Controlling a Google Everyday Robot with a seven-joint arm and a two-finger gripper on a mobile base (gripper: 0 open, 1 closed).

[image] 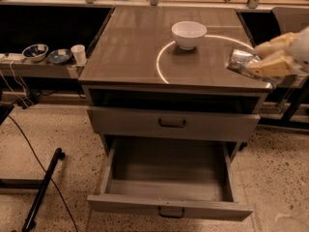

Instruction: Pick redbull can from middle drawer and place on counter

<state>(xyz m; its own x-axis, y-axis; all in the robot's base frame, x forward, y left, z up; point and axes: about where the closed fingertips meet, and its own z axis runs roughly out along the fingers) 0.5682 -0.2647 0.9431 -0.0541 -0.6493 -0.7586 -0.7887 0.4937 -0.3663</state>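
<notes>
Gripper with redbull can — over counter

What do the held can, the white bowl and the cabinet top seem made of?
The redbull can, in the gripper over the counter at its right edge: thin metal, by its silvery glints. The white bowl: likely glazed ceramic, possibly plastic; smooth sheen. The counter: glossy grey-brown laminate or sealed wood, mirroring a light arc.
</notes>
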